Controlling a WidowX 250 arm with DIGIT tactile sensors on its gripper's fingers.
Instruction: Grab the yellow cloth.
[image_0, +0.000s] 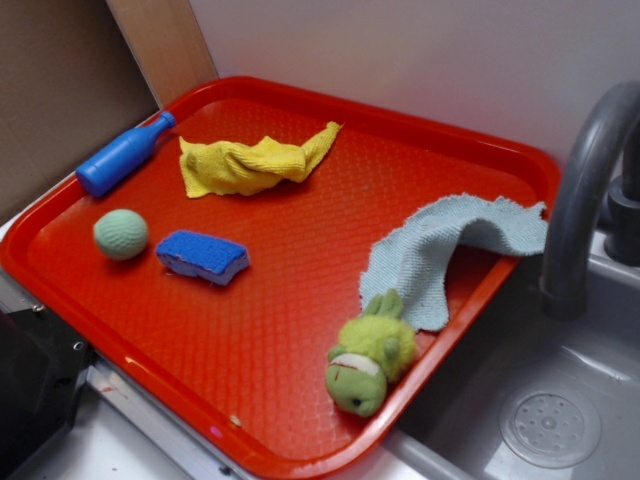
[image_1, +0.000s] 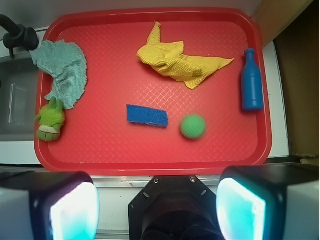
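Yellow terry, soft and creased: the cloth (image_0: 245, 160) (image_1: 180, 62) lies bunched in a long ridge on the red tray (image_0: 300, 300) (image_1: 100, 145), toward the tray's far edge in the exterior view. It sits beside the blue bottle (image_0: 122, 155) (image_1: 252, 87), apart from it, with the blue sponge (image_0: 203, 256) (image_1: 146, 115) and the green ball (image_0: 121, 234) (image_1: 193, 126) nearer the front. The blue-grey cloth (image_0: 440, 250) (image_1: 62, 72) and the frog (image_0: 368, 360) (image_1: 50, 122) are close together, at the sink side.

It should be light and limp, giving no resistance and sagging once lifted. The weave looks grippy, not slippery, and nothing about it is fragile. The thick, folded middle of the ridge looks like the best place to pinch; the thin pointed ends would likely offer only a single layer.

Its long axis runs roughly along the tray's far edge. In the wrist view one tapered end points toward the bottle, the other turns up toward the tray's rim.

The gripper (image_1: 157, 210) is spread wide, its two pads (image_1: 75, 212) at the bottom of the wrist view with nothing between them, held high above the tray's front edge and well short of the cloth.
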